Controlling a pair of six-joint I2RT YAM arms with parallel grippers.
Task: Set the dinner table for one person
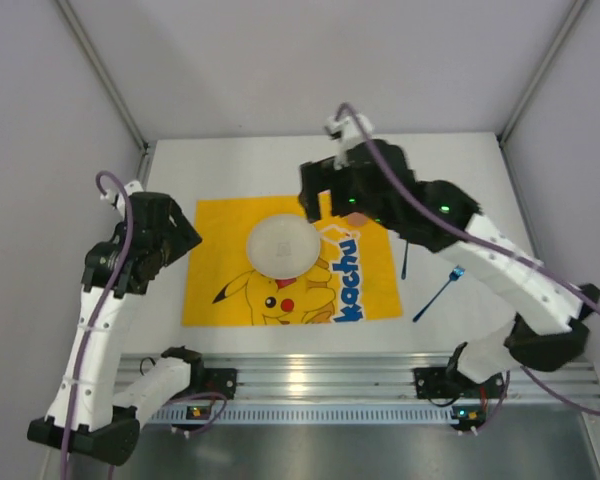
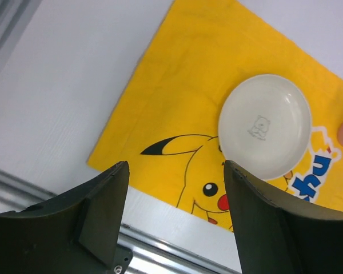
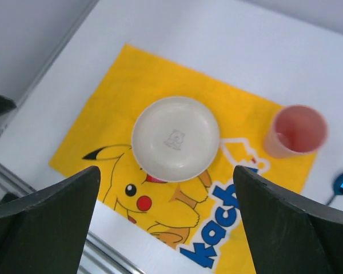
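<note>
Right gripper point(image 3: 166, 171), left gripper point(image 2: 176, 165): both spread open, empty. Dinner table point(image 1: 450, 170): Pikachu mat point(image 1: 220, 260) laid a little in from its near edge. Blue utensil point(image 1: 440, 292): on bare tabletop beside the mat (probably still to place). White plate point(image 1: 283, 246): mat centre, set. Pink cup point(image 3: 294, 130): mat's far right corner, set.

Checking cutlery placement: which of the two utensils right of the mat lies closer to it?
The dark utensil, lying straight alongside the right edge of the mat. The blue utensil lies farther right, at a slant.

A plate point(image 1: 283, 246) and a cup point(image 3: 295, 130) stand on the mat point(image 1: 215, 265), and a blue utensil point(image 1: 440, 292) lies to its right. The tabletop point(image 1: 220, 165) to the left and beyond is open.
</note>
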